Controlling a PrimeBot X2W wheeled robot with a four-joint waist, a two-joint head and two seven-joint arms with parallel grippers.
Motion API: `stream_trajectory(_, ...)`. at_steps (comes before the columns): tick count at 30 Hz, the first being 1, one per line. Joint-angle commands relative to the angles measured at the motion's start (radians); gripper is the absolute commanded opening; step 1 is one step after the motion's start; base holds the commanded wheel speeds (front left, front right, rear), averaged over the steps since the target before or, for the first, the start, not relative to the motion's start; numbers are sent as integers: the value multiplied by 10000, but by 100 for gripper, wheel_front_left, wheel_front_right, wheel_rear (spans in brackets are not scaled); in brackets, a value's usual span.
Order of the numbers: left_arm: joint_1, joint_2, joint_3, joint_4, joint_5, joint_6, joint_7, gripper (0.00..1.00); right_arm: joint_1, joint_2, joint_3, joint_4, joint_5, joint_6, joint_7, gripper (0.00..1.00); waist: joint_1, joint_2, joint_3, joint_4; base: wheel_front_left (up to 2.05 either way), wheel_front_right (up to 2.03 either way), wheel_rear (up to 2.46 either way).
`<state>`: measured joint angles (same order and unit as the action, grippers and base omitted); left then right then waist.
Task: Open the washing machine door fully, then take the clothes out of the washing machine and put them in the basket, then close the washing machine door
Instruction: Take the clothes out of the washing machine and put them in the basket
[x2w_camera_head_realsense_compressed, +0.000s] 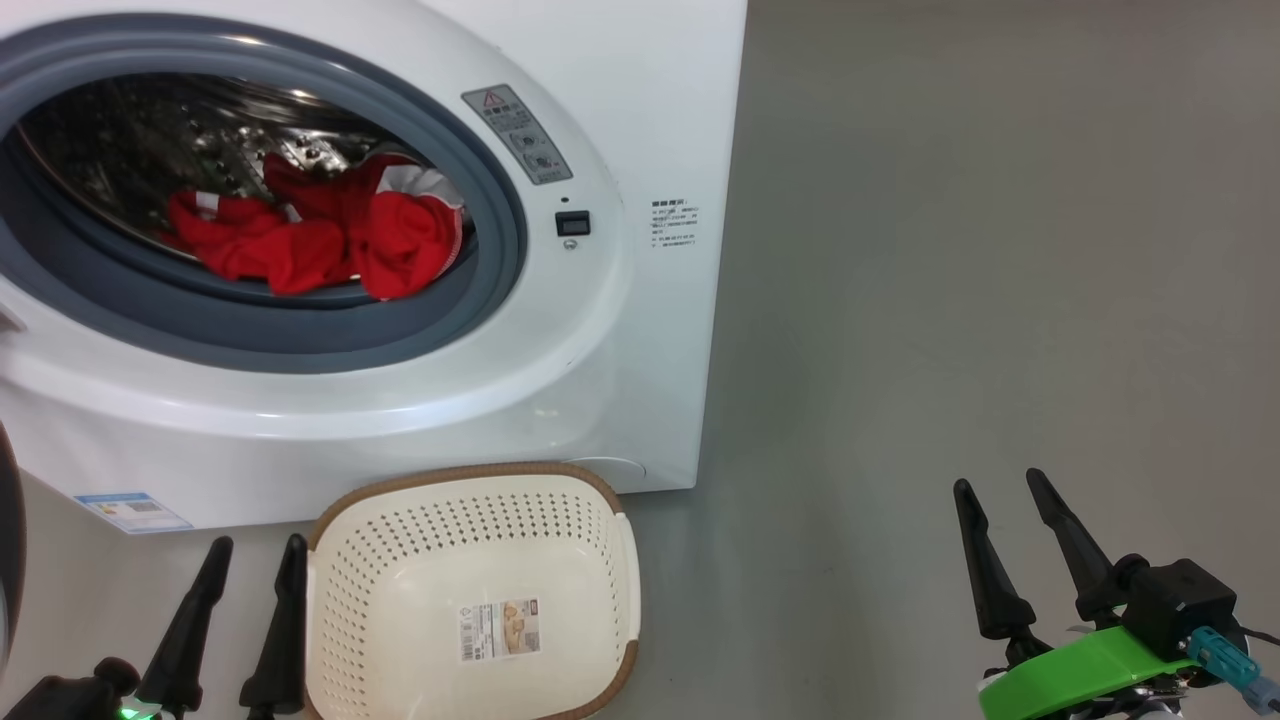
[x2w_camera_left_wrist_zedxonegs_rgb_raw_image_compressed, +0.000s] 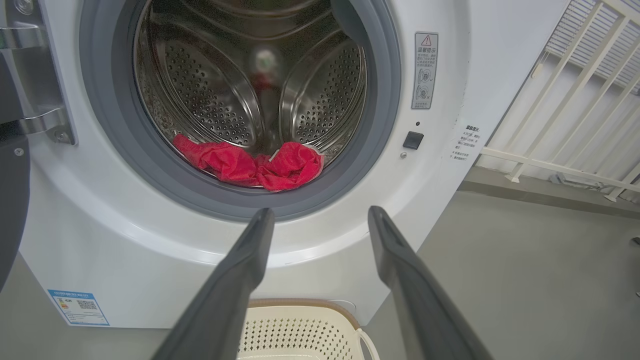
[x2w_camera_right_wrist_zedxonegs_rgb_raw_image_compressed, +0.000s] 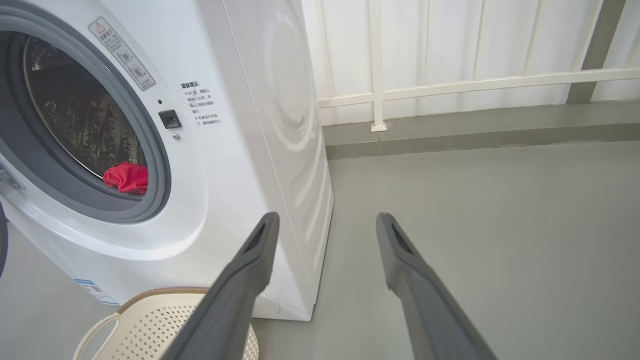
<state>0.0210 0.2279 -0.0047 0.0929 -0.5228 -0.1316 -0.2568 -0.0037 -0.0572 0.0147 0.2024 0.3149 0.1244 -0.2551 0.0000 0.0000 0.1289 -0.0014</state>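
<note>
The left tool (x2w_camera_head_realsense_compressed: 258, 545) hangs low at the front of the washing machine (x2w_camera_head_realsense_compressed: 640, 330), its two dark fingers spread wide and holding nothing. It is just beside the left wall of the basket (x2w_camera_head_realsense_compressed: 400, 560). Its wrist view looks straight ahead into the drum opening. The right tool (x2w_camera_head_realsense_compressed: 1000, 482) is also spread and empty, well apart over bare floor (x2w_camera_head_realsense_compressed: 950, 250) to the right of the machine. It points past the machine's front right corner toward a white railing (x2w_camera_right_wrist_zedxonegs_rgb_raw_image_compressed: 450, 85).

The washing machine door (x2w_camera_left_wrist_zedxonegs_rgb_raw_image_compressed: 11, 200) shows only as a dark curved edge at the left side of the left wrist view, swung away from the opening on its metal hinge. Whether it is swung fully back I cannot tell. The clothes (x2w_camera_head_realsense_compressed: 300, 245) lie in a red heap with white trim at the bottom front of the steel drum (x2w_camera_left_wrist_zedxonegs_rgb_raw_image_compressed: 210, 75), one fold resting on the inner lip of the grey gasket (x2w_camera_head_realsense_compressed: 300, 335). The basket stands on the floor against the foot of the machine, directly below the opening. It holds nothing but its paper label.

By my reading the opening step is done or nearly so, and taking the clothes out has not yet begun. The next move most likely falls to the left tool. It must rise, reach in over the gasket lip and close on a thick fold of the red heap. Then it must draw the fabric clear of the lip before lowering it to the basket. Being limp, the clothes may trail or need more than one grab.
</note>
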Motion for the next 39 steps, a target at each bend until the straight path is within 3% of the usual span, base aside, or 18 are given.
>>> stream_trajectory(1, -333, 193, 376, -139, 66, 10, -49, 100, -242, -48, 234, -239, -33, 63, -67, 100, 0, 0, 41, 14, 0, 0, 0)
stream_trajectory(12, -746, 201, 387, 257, 136, 10, -49, 100, -421, 3, 263, -309, -89, 63, -67, 100, 0, 0, 473, -11, 0, 0, 0)
stream_trajectory(20, -2582, 582, 147, 1305, 435, 10, -49, 100, -727, 54, 329, -365, -187, 63, -67, 100, 0, 0, 1248, -79, 0, 0, 0)
stream_trajectory(31, -7351, 1552, -1202, 5711, 363, 10, 44, 100, -1365, 68, 751, -504, 104, 63, -67, 100, 0, 0, 2678, -546, 0, 0, 0)
stream_trajectory(39, -9705, 2170, -2040, 8077, -91, 10, 73, 100, -1613, 69, 831, -693, 258, 63, -67, 100, 0, 0, 3529, -913, 0, 0, 0)
